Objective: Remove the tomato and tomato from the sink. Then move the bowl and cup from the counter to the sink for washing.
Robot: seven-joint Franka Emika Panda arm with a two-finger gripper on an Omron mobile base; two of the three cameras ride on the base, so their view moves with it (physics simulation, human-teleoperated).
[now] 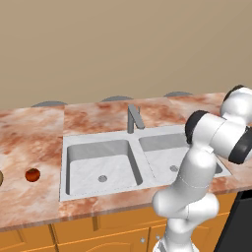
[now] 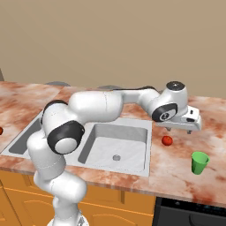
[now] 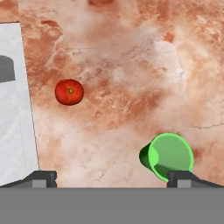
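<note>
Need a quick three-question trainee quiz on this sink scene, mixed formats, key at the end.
1. True or false: both basins of the sink hold no tomatoes.
2. Which item stands nearest the counter's front edge, right of the sink? A) bright tomato B) green cup C) faucet
3. Fill in: the tool hovers over the counter with its jaws ____.

Key: 1 true; 2 B; 3 open. The darker tomato lies on the counter left of the sink.

Both basins of the pale grey sink [image 1: 98,162] were left bare. One red tomato [image 2: 167,140] was set on the marbled table [image 2: 176,172] beside the sink, near the upright green cup [image 2: 199,162]; the darker tomato [image 1: 32,174] was placed left of the sink.
</note>
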